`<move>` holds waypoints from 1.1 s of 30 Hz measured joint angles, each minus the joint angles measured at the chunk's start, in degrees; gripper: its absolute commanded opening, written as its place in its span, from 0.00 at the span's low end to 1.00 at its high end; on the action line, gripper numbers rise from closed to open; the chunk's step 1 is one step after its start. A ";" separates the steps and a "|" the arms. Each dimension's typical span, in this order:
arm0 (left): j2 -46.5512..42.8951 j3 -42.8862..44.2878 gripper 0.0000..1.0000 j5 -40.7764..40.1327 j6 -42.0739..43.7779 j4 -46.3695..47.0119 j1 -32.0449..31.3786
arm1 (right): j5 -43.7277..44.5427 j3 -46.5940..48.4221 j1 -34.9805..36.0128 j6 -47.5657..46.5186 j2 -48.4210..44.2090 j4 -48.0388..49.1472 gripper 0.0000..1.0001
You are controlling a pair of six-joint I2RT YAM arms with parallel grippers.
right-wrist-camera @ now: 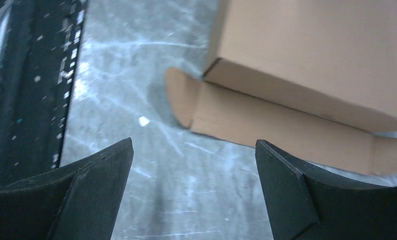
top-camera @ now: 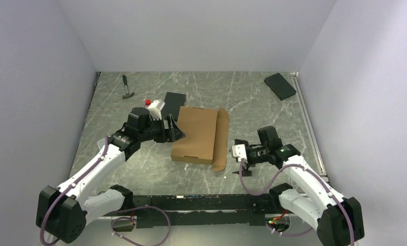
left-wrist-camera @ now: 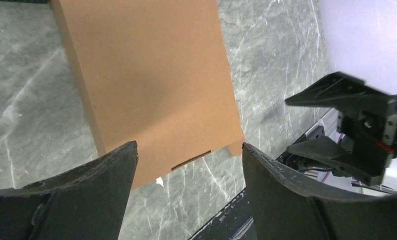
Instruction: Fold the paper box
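The paper box (top-camera: 196,132) is a plain brown cardboard mailer lying flat mid-table with its lid down. One long flap (top-camera: 222,139) stands out along its right side. My left gripper (top-camera: 174,128) is at the box's left edge, open, with nothing between its fingers. In the left wrist view the box (left-wrist-camera: 146,75) fills the space beyond the left gripper (left-wrist-camera: 189,150). My right gripper (top-camera: 241,160) hovers just right of the flap, open and empty. The right wrist view shows the box (right-wrist-camera: 311,50) and its flap (right-wrist-camera: 266,120) ahead of the right gripper (right-wrist-camera: 194,147), apart from it.
A flat black box (top-camera: 174,105) lies behind the paper box. A hammer (top-camera: 127,88) lies at the back left. Another black box (top-camera: 280,85) sits at the back right. Walls enclose three sides.
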 measured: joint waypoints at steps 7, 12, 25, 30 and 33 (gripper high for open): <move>-4.63 -1.38 0.99 -1.84 2.12 1.53 -0.02 | -0.11 -2.27 5.16 -7.23 2.62 -0.90 0.83; 0.04 4.24 1.00 -1.88 8.41 -0.04 0.11 | 3.96 -2.27 12.22 -6.29 8.76 2.97 0.72; 16.37 12.00 0.83 -2.19 16.52 -7.69 0.90 | 14.82 -2.08 20.22 0.33 16.04 11.34 0.48; 18.62 12.55 0.81 -1.68 17.33 -8.90 2.97 | 16.33 -2.01 21.44 2.10 16.74 12.52 0.41; 18.82 12.55 0.81 -1.60 17.27 -9.11 3.82 | 17.51 -1.49 22.82 3.32 17.57 13.18 0.37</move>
